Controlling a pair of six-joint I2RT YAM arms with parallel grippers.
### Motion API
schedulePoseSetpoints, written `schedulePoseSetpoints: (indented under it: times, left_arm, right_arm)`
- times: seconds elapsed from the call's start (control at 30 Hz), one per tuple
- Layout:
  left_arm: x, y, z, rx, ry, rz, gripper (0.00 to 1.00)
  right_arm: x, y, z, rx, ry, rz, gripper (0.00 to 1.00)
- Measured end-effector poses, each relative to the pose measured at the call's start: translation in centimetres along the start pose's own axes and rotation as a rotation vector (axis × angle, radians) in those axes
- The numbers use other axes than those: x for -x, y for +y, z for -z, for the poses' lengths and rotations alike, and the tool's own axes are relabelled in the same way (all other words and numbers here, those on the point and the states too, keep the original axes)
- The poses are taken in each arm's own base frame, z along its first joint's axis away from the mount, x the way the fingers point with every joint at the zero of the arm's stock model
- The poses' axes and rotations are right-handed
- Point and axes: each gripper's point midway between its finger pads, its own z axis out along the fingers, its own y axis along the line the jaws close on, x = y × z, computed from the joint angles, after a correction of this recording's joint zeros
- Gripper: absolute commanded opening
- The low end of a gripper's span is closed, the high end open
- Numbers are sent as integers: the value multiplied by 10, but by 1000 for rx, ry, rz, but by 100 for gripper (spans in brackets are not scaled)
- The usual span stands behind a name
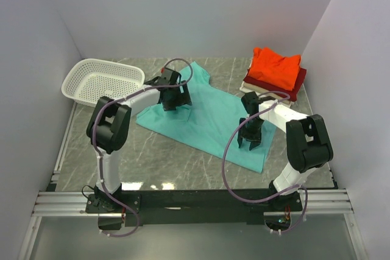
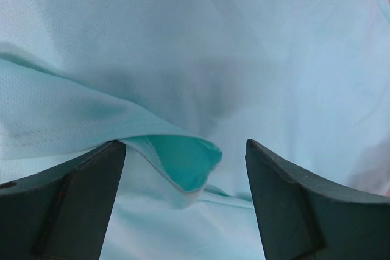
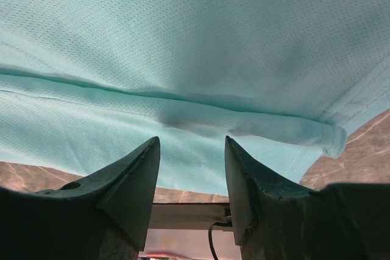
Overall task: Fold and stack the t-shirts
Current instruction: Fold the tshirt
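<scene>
Teal t-shirt [image 1: 213, 127] spread; left hand [image 1: 174, 105], right hand [image 1: 249, 143] open.

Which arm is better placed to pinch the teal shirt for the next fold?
Left, probably. The left gripper is open with a raised fold of the teal t-shirt between its fingers. The right gripper, also open, sits by the hem with no cloth between its fingers.

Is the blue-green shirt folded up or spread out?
Spread out. The teal shirt lies wide and mostly flat on the table, unlike the small folded orange-red shirt; only one edge is rumpled.
</scene>
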Motion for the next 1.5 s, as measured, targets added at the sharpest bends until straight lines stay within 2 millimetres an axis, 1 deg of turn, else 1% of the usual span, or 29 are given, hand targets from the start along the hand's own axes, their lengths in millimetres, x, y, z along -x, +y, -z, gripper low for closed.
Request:
schedulePoseSetpoints:
  times: [0.13,0.2,0.47,0.6,0.77,0.83,0.9,1.03,1.1,1.2,1.23,1.33,1.47,1.5]
  left_arm:
    - [1,1,-8,18,7,-20,85]
    - [3,-3,-11,16,5,-30,85]
    - [24,-27,-19,-15,-30,-72,86]
    - [28,-36,-17,-30,-41,-82,87]
    - [26,-36,-14,-22,-37,-85,88]
    - [28,-36,-9,-20,-49,-85,89]
    - [28,-34,4,-19,-63,-86,91]
    - [24,-24,29,-2,-92,-91,91]
    - [21,-15,34,11,-100,-91,91]
    - [10,-1,28,38,-88,-88,91]
    - [3,8,24,55,-75,-86,91]
    - [-13,28,17,101,-44,-81,91]
    - [-33,50,9,149,-13,-81,91]
    - [-32,49,10,146,-24,-73,91]
  right_arm:
    - [0,0,0,1,0,0,54]
    - [0,0,0,1,0,0,54]
    - [0,0,0,0,0,0,54]
    - [0,0,0,-1,0,0,54]
    - [0,-1,0,-6,0,0,54]
    - [-1,-2,1,-10,2,0,54]
    - [1,-1,6,-11,1,0,54]
    - [15,7,18,15,-44,3,54]
    - [23,13,24,31,-68,6,54]
    - [31,19,28,53,-84,14,54]
    - [32,21,27,56,-85,16,54]
    - [34,23,17,57,-63,21,54]
    - [34,22,2,50,-31,22,54]
    - [34,21,-1,49,-26,22,54]
